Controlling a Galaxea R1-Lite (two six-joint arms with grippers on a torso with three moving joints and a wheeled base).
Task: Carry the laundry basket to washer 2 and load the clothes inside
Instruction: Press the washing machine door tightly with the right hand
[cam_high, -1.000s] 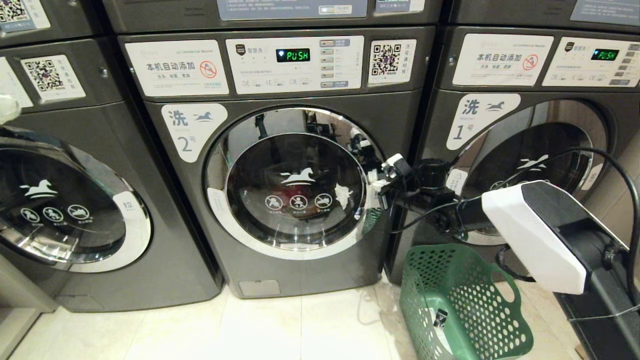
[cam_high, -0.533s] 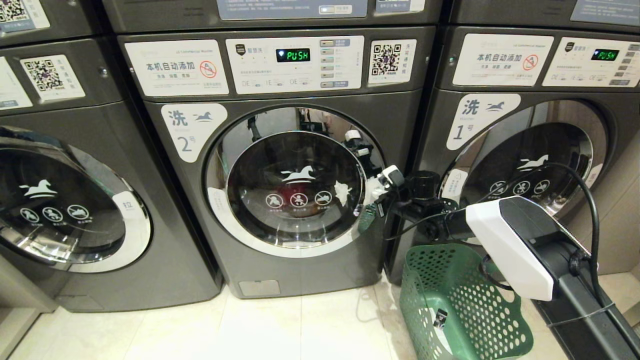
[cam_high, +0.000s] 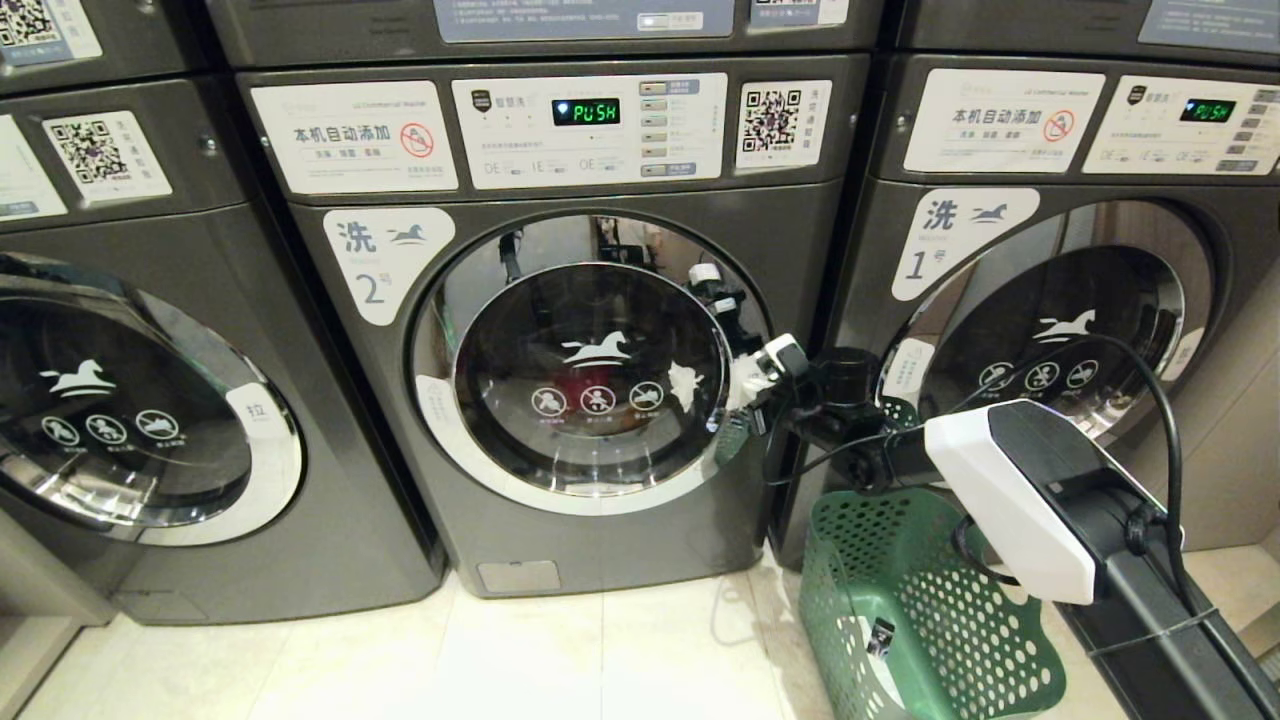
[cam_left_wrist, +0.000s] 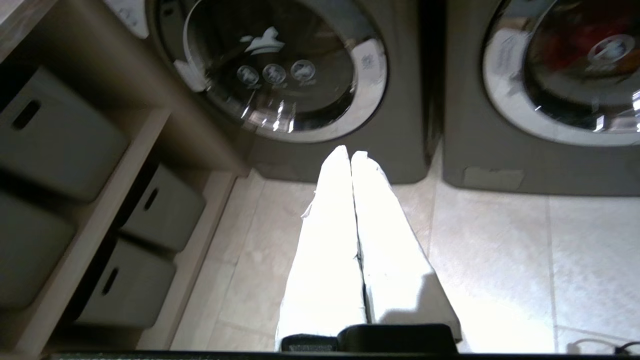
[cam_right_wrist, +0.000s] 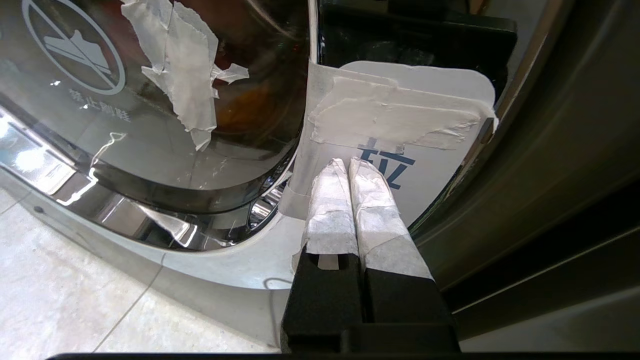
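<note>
With the green laundry basket on the floor right of washer 2, the right tool — clenched, empty — presses the door's taped pull tab; push squarely until it latches. Left tool clenched, idle.

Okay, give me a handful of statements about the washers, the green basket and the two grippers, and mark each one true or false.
1. The laundry basket stands on the floor in front of the washer labelled 1. True.
2. The door of washer 2 hangs wide open. False: it looks shut or nearly so.
3. The right gripper is at the taped white tab on the door's edge, fingers together. True.
4. The left gripper holds a yellow garment. False: its fingers are shut on nothing, above the floor tiles.
5. The display on washer 2 reads PUSH. True.
6. The basket is piled high with clothes. False: no pile shows above its rim.
</note>
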